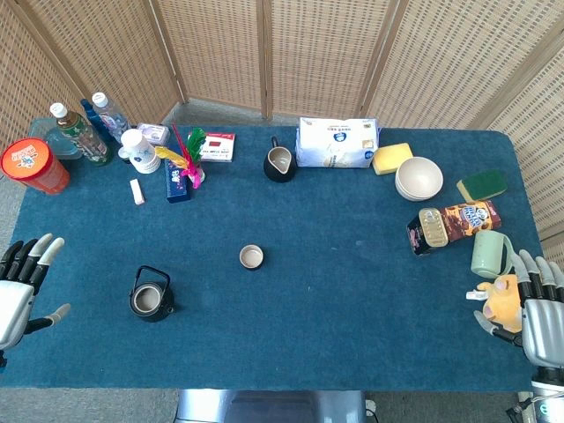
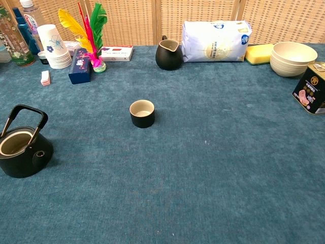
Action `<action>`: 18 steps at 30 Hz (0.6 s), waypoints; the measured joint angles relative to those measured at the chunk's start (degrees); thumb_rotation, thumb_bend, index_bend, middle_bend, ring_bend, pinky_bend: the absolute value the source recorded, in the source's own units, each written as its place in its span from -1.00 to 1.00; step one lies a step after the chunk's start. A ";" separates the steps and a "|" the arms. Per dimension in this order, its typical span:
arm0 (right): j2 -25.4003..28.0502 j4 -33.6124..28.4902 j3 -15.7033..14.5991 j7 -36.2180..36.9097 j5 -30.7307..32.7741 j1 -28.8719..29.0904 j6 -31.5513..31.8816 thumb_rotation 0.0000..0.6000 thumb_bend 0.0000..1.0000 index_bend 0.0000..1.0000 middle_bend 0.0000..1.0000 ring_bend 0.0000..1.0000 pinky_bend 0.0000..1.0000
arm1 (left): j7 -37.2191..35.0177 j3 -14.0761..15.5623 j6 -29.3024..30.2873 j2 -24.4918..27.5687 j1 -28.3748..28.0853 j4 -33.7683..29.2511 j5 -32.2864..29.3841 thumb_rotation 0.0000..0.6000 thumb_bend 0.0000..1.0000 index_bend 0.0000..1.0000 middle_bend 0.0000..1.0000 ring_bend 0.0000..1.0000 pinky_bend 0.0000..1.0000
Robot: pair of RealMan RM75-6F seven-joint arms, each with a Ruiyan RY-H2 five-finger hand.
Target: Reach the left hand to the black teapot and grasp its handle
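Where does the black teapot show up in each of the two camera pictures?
Head view: the black teapot sits lower left on the blue table, right of the left hand, handle up, lid off.
Chest view: it stands at the far left edge, below the middle, handle arched over its open top.
Shared landmark: the small dark cup, right of the teapot and a little farther back in both.

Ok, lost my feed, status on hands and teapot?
Left hand open at table edge, off the teapot. Right hand open, idle. Teapot handle upright, lid off. Path clear.
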 measured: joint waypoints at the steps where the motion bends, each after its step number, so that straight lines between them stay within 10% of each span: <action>1: 0.02 -0.06 -0.01 0.03 -0.02 0.00 -0.01 0.39 -1.00 -1.00 -1.00 -1.00 -1.00 | -0.05 0.02 -0.04 0.01 -0.03 0.01 0.04 1.00 -1.00 -1.00 -1.00 -1.00 -1.00; 18: 0.89 -1.03 0.15 1.82 0.72 0.02 -0.85 0.39 -1.00 -1.00 -1.00 -1.00 -1.00 | -7.85 -0.09 -5.54 -1.04 -4.00 1.84 0.57 1.00 -1.00 -1.00 -1.00 -1.00 -0.93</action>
